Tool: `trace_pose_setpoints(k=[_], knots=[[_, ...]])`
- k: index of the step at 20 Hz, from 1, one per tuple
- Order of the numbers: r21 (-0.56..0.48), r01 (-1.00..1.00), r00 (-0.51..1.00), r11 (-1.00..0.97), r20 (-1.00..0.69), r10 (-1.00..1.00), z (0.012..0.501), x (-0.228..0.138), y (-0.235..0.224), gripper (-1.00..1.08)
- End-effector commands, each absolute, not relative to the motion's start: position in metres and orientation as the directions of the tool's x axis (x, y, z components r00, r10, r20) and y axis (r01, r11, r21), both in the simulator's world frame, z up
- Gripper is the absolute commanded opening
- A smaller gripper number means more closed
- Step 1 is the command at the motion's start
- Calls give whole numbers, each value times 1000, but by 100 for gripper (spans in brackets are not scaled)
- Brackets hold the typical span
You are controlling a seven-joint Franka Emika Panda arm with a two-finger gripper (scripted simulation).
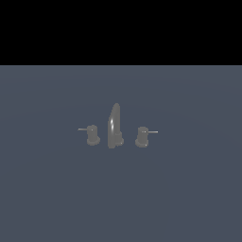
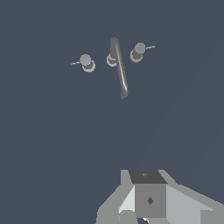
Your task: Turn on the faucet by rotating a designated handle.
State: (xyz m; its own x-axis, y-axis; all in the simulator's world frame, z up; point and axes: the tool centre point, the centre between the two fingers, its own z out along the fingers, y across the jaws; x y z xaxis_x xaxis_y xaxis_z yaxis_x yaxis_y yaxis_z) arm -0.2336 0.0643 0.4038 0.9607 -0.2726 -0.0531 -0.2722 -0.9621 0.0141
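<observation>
1. So, the gripper only shows in the wrist view, as a blocky grey body at the frame edge. Its fingertips are cut off, so I can't tell if the jaws are wide or narrow. It's holding nothing that I can see and sits well apart from the fixture.
2. Moving outward, the faucet stands on a plain blue-grey floor, roughly in the middle of the exterior view.
3. The spout is tall, tapered and curved, standing between the two knobs.
4. The handle is the stubby knob on the exterior view's left, its thin lever rod pointing further left.
5. The twin knob is on the other side of the spout, its rod pointing to the exterior view's right.
</observation>
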Motion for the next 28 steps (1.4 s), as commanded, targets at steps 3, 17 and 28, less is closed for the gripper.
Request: trace_pose_setpoints(k=[3,17,28], knots=[[15,-366,929,-931,-50,-366,379,-222,82,-100],[14,-623,781,-782,-40,-623,304,-176,127,-100],[10,-774,633,-634,-35,-773,250,-134,150,-100]])
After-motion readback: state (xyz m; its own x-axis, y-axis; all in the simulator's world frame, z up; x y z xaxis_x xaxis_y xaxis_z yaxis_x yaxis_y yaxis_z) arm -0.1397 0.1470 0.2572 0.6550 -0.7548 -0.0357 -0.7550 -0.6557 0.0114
